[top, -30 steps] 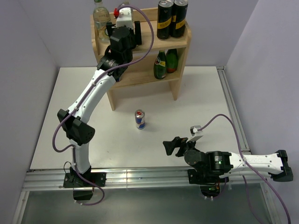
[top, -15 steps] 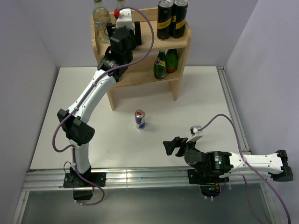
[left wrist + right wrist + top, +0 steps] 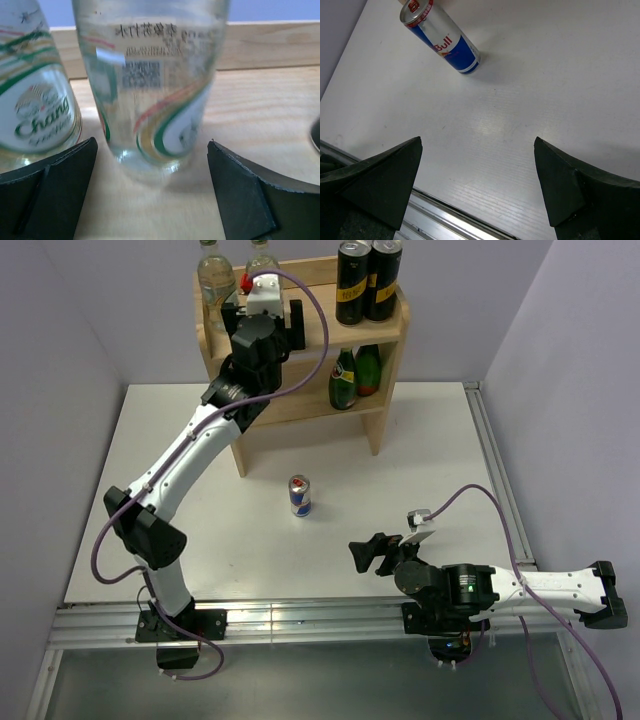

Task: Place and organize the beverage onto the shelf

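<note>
White table (image 3: pixel 420 440), wood shelf (image 3: pixel 310 425) — lilac walls (image 3: pixel 580 320)

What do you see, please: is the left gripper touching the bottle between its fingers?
Apart: left wrist view shows gaps between the bottle and left gripper fingers.

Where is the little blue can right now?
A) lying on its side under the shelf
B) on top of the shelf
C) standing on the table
C: the can stands upright on the white table, out in front of the shelf.
</note>
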Robot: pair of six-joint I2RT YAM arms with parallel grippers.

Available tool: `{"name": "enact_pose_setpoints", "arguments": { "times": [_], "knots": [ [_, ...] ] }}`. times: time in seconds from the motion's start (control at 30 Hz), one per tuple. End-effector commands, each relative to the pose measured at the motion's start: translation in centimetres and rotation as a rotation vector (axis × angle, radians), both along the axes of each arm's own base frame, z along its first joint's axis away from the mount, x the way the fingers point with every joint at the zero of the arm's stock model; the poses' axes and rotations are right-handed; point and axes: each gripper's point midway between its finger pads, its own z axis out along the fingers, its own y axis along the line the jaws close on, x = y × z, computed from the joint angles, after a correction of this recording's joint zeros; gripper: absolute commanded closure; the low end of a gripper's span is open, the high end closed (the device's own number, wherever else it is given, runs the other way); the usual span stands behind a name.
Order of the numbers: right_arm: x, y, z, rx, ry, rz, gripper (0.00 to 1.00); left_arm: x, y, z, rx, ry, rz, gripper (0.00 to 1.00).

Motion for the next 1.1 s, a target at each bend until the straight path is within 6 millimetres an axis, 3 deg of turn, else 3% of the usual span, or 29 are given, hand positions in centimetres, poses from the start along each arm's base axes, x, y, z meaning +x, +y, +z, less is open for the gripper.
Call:
{"name": "enact_pose_setpoints", "arguments": {
  "times": [0.0, 0.33, 0.37, 0.4, 0.43, 0.47, 0.5, 0.53, 0.57, 0.6, 0.63, 0.7, 0.8, 0.93, 1.07],
  "knots": [
    [0.4, -0.4, 0.1, 0.016, -0.017, -0.04, 0.0, -2.3, 0.4, 0.3, -0.031, 0.006, 0.028, 0.01],
    [0.5, -0.4, 0.0, 0.012, -0.017, -0.045, 0.0, -6.1, -0.1, -1.1, -0.046, 0.053, 0.023, 0.01],
    [0.4, -0.4, 0.1, 0.012, -0.018, -0.045, 0.0, -6.6, -0.2, -2.2, -0.027, 0.078, 0.029, 0.01],
    [0.4, -0.4, 0.1, 0.01, -0.018, -0.044, 0.0, -8.3, 0.0, -1.7, -0.036, 0.068, 0.042, 0.01],
    [0.4, -0.4, 0.1, 0.013, -0.017, -0.044, 0.0, -9.1, -0.2, -3.5, -0.012, 0.094, 0.045, 0.01],
    [0.4, -0.4, 0.0, 0.01, -0.016, -0.043, 0.0, -10.8, 0.5, -2.7, -0.042, 0.077, 0.042, 0.01],
    [0.4, -0.4, 0.1, 0.013, -0.016, -0.043, 0.0, -12.2, -0.5, -3.5, -0.048, 0.089, 0.004, 0.01],
    [0.4, -0.4, 0.0, 0.012, -0.016, -0.043, 0.0, -13.1, -0.9, -6.2, -0.05, 0.13, -0.014, 0.01],
    [0.4, -0.4, 0.1, 0.012, -0.018, -0.042, 0.0, -14.6, -0.3, -6.5, -0.069, 0.144, -0.027, 0.01],
    [0.4, -0.4, 0.0, 0.011, -0.018, -0.04, 0.0, -15.9, -1.0, -7.6, -0.077, 0.161, -0.052, 0.01],
    [0.4, -0.4, 0.0, 0.009, -0.019, -0.042, 0.0, -16.7, -1.1, -10.6, -0.091, 0.204, -0.049, 0.01],
    [0.4, -0.3, 0.0, 0.009, -0.018, -0.042, 0.0, -19.1, -1.0, -12.5, -0.128, 0.231, -0.074, 0.01],
    [0.3, -0.3, 0.0, 0.006, -0.016, -0.038, 0.0, -22.0, -0.6, -18.6, -0.15, 0.269, -0.077, 0.01],
    [0.3, -0.3, -0.1, 0.006, -0.015, -0.04, 0.0, -24.3, -0.9, -21.8, -0.189, 0.319, -0.128, 0.01],
    [0.3, -0.3, -0.1, 0.001, -0.016, -0.042, 0.0, -24.8, -2.4, -25.9, -0.18, 0.362, -0.193, 0.01]
  ]
}}
